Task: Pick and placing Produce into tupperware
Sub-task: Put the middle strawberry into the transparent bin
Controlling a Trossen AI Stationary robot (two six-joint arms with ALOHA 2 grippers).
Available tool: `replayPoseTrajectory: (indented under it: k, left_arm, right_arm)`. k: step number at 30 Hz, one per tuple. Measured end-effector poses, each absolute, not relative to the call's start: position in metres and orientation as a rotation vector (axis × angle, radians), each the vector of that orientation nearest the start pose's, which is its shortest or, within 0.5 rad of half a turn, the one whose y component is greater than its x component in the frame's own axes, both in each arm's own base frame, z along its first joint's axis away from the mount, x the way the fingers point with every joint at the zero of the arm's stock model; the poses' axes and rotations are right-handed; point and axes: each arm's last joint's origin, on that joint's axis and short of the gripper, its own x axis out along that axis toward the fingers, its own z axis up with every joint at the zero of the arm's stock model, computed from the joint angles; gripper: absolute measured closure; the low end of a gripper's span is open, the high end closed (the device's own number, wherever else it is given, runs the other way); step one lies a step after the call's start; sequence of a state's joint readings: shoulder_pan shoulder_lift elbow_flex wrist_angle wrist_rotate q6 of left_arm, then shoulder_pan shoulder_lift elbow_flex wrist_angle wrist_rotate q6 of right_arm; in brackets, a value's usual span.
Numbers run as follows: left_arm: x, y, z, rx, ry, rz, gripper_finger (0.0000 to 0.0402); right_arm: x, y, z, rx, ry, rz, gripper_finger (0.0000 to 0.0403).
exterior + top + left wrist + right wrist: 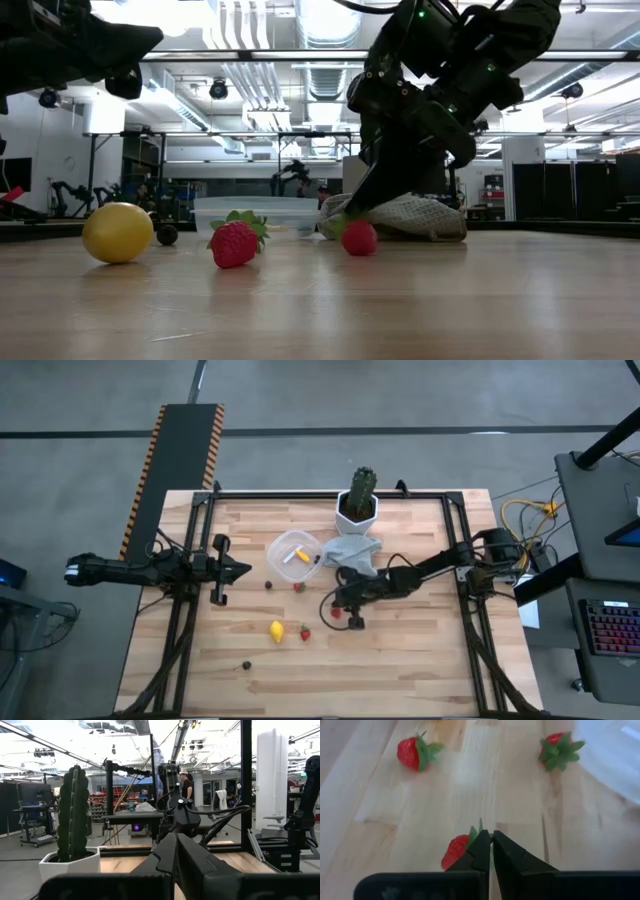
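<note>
The clear tupperware (293,552) stands left of the pale cloth (355,550) and holds a yellow-orange piece. Loose produce lies on the wood: a lemon (277,630), two strawberries (305,632) (298,587) and two dark round pieces (269,584) (246,665). My right gripper (491,836) reaches in from the right, slanting down, and is shut at a third strawberry (455,852) near the table's middle. My left gripper (245,570) hovers shut at the left side, touching nothing. My right gripper pinches the strawberry's green leafy cap (475,831) between its two fingertips, coming from the table's right side and slanting down. The red body sticks out to one side of the fingers. In the low view the berry (359,238) rests on the table.
A green cactus (362,488) in a white pot (357,515) stands at the far edge, just behind the cloth. A black frame (330,493) runs around the tabletop. Bare wood lies toward the near edge and the right.
</note>
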State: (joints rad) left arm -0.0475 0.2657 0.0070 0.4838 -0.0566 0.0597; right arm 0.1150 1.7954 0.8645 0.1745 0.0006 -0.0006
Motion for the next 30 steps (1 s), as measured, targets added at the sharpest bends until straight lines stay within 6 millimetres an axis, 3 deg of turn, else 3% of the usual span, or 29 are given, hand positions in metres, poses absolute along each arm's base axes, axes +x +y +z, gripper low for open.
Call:
replayPoseTrajectory:
  k: [15,30]
  left_arm:
    - [0.112,-0.004,0.19,0.048,-0.229,0.016,0.0402]
    - [0.112,-0.004,0.19,0.047,-0.23,0.016,0.0402]
  right_arm:
    - [0.37,0.029,0.171,-0.116,0.652,0.102,0.0394]
    - [0.393,-0.023,0.214,-0.219,0.538,0.003,0.0394]
